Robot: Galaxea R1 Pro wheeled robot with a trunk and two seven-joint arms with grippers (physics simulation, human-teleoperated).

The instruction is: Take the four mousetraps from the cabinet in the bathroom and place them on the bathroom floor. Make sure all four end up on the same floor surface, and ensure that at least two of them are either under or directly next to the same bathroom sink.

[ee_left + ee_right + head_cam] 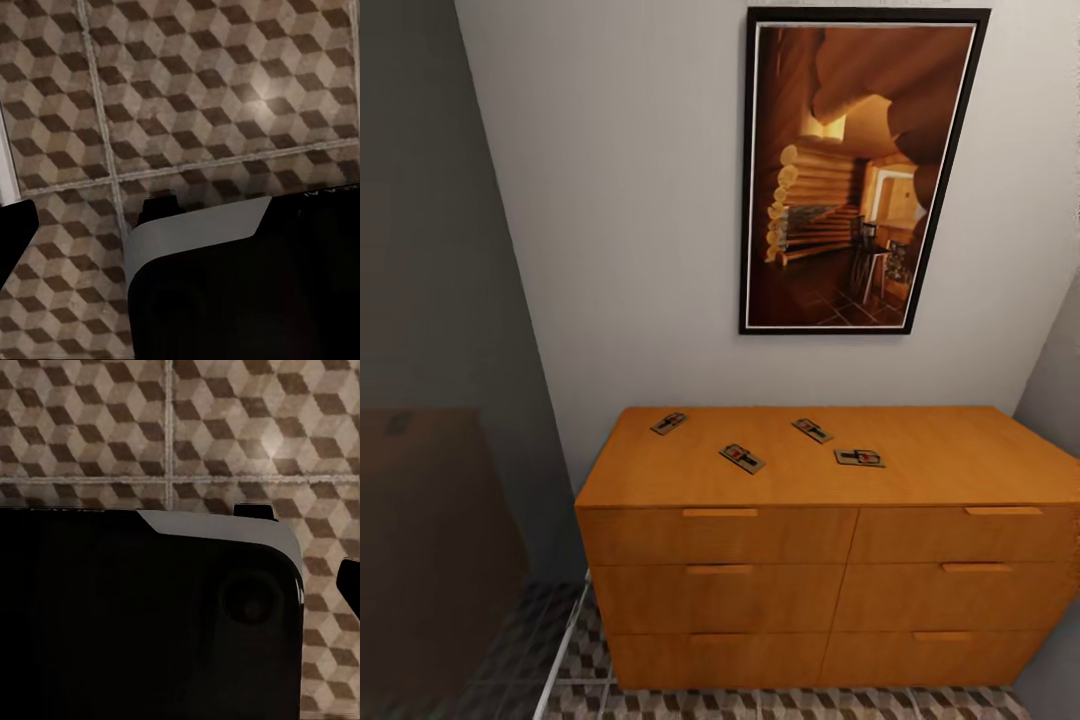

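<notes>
a: starting at the left of the head view, we see a dark, shadowed brown surface (430,540) against a grey wall, then a strip of the bathroom floor (575,660) with its cube-patterned tiles.

b: next comes the cabinet (830,590), orange-brown, standing against the white wall. we count three rows of drawers in two columns, all pushed shut, so we cannot see inside any of them.

a: its flat top carries all four mousetraps. the leftmost mousetrap (668,423) lies near the back left of the top. the second mousetrap (742,458) sits nearer the front edge, to its right.

b: then the third mousetrap (812,430) lies further back again, and the fourth mousetrap (859,458) rests just right of it, toward the front. they lie flat, apart from one another, each turned a different way.

a: above the cabinet, a framed picture (860,170) of a log interior hangs on the wall.

b: for the arms, the left wrist view looks down on the patterned tiles past dark robot body parts. of the left gripper we make out no fingers clearly, so we cannot tell whether it is open or closed.

a: the same goes for the right gripper: the right wrist view gives tiles and a large black housing, and we cannot tell its state.
</notes>
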